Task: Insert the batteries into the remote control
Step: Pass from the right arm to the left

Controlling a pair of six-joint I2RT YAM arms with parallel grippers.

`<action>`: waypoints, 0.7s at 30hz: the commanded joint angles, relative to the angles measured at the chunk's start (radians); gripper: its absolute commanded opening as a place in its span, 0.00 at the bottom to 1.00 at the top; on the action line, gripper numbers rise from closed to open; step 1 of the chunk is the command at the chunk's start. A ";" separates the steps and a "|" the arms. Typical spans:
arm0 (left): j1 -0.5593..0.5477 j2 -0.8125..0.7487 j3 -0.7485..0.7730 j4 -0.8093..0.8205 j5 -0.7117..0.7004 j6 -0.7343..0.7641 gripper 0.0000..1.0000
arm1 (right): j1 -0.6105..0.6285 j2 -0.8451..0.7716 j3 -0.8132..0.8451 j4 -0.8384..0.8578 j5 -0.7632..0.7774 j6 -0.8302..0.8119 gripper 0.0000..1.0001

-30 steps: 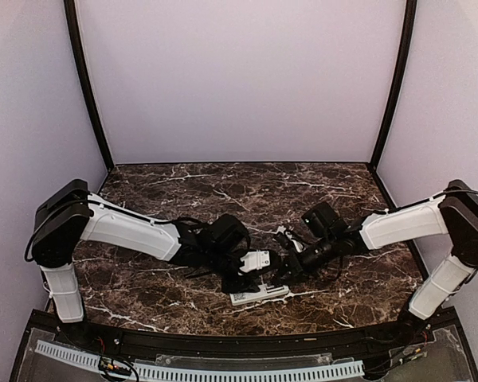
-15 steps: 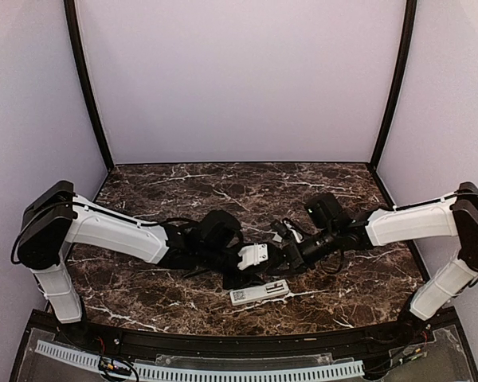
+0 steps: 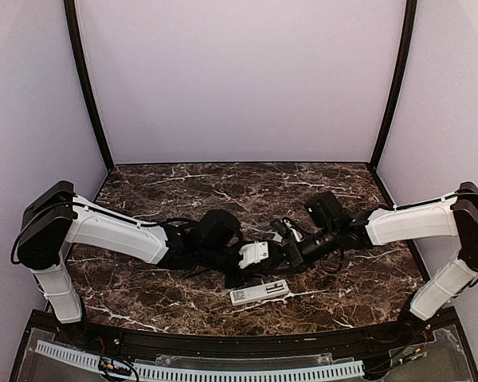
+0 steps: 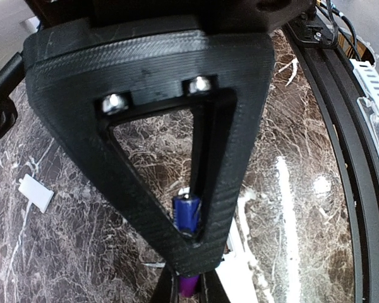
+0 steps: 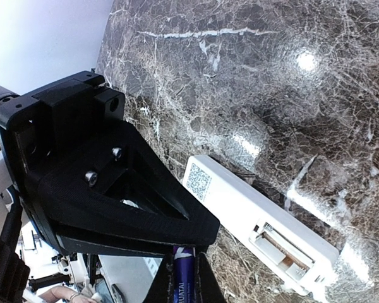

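The white remote control [image 3: 259, 293] lies back-up near the table's front edge. Its battery compartment [image 5: 284, 249] is uncovered and holds nothing; a QR sticker [image 5: 199, 181] marks the other end. My two grippers meet tip to tip just above and behind it. A blue-purple battery [image 5: 184, 278] sits between the fingers of my right gripper [image 5: 183, 281], which is shut on it. My left gripper [image 4: 188, 291] is shut on the same battery [image 4: 187, 214]. In the top view the battery is hidden between the left gripper [image 3: 263, 260] and the right gripper [image 3: 279, 258].
A small white flat piece [image 4: 36, 192] lies on the dark marble table [image 3: 183, 187] behind the gripper tips. The black front rail [image 4: 331, 126] and a slotted white strip [image 3: 199, 370] border the near edge. Walls close the other three sides.
Both grippers rose from the remote and drew slightly back. The left jaws, open earlier, have closed on the battery that the right gripper holds.
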 commanded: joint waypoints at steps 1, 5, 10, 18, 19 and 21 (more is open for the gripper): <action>-0.008 -0.038 -0.007 -0.009 0.008 -0.007 0.00 | -0.006 -0.023 0.014 0.024 -0.003 -0.001 0.00; -0.009 -0.034 0.003 -0.027 -0.005 -0.027 0.00 | -0.015 -0.046 0.017 -0.014 0.013 -0.010 0.12; -0.009 -0.032 -0.002 -0.041 -0.009 -0.035 0.00 | -0.073 -0.113 -0.003 -0.070 0.013 -0.032 0.29; -0.008 -0.031 0.002 -0.031 -0.017 -0.034 0.00 | -0.084 -0.111 -0.007 -0.097 -0.035 -0.061 0.42; -0.008 -0.030 0.001 -0.032 -0.017 -0.034 0.00 | -0.084 -0.104 -0.004 -0.101 -0.034 -0.065 0.44; -0.008 -0.030 0.001 -0.032 -0.018 -0.036 0.00 | -0.081 -0.096 -0.005 -0.095 -0.044 -0.064 0.46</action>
